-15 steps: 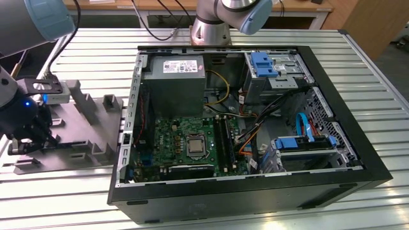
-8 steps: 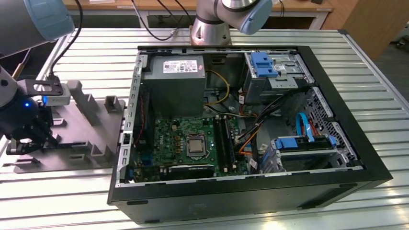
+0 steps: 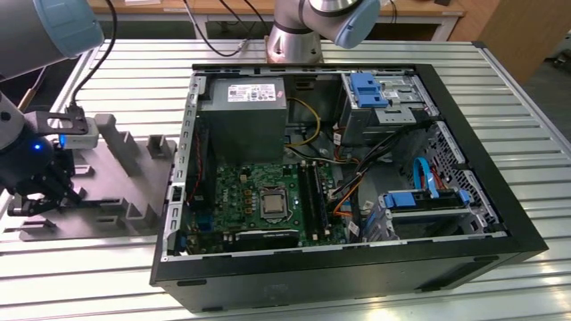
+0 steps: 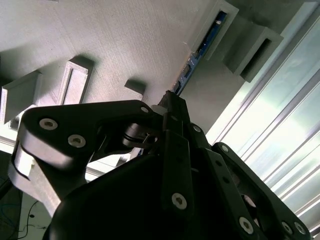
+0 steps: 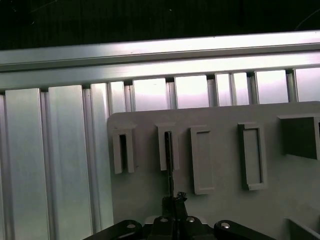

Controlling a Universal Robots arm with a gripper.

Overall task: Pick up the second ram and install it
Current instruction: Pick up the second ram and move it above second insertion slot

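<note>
The second ram (image 4: 200, 47), a thin dark blue stick, stands on edge in a slot of the grey fixture tray (image 4: 125, 40). In the first wrist view the second ram (image 5: 170, 165) shows edge-on as a dark line, running from a slot in the tray (image 5: 220, 150) to my gripper (image 5: 172, 200). My gripper (image 4: 170, 105) is shut on the stick's near end, its fingers meeting there. In the exterior view my gripper (image 3: 40, 200) hangs low over the tray (image 3: 116, 167) at the exterior view's left, beside the open computer case (image 3: 339, 267).
The case lies open on a slatted aluminium table (image 3: 134, 67). Inside are a green motherboard (image 3: 259, 194) with black memory slot rails (image 3: 312, 190), a grey power-supply box (image 3: 241, 100), loose cables (image 3: 357, 174) and blue drive bays (image 3: 370, 90). Upright blocks (image 3: 120, 144) rise from the tray.
</note>
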